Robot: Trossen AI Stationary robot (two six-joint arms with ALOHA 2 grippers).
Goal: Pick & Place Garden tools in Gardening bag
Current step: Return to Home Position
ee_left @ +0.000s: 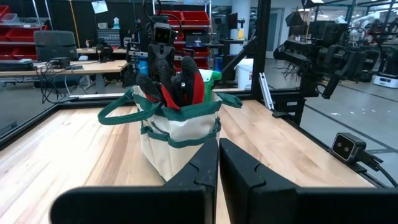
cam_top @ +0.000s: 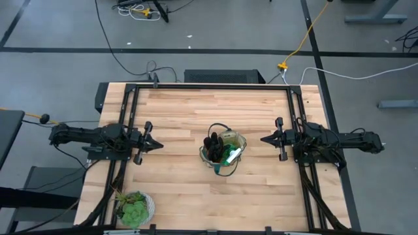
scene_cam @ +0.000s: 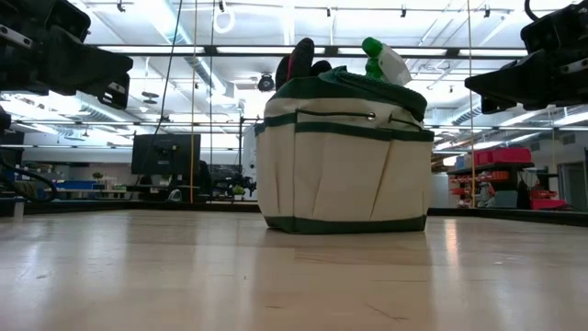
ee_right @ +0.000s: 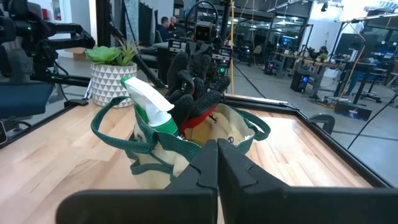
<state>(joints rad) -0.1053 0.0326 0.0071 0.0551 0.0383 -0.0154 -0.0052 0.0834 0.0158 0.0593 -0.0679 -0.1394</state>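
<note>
Pale wooden table [cam_top: 196, 104] carries a tan, green-rimmed fabric bag [scene_cam: 344, 175] holding red-and-black gloves [ee_left: 180, 81] and a green spray bottle [ee_right: 152, 106], between left claw [cam_top: 159, 145] and right claw [cam_top: 262, 139], both pressed together.

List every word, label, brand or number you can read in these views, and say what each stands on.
No text can be read in any view.
On the gardening bag: plain fabric, no print shows.
On the spray bottle: no label shows.
On the white sheet in the room behind: too blurred to read.
On the left gripper and right gripper, at the table's sides: no marking legible.
</note>
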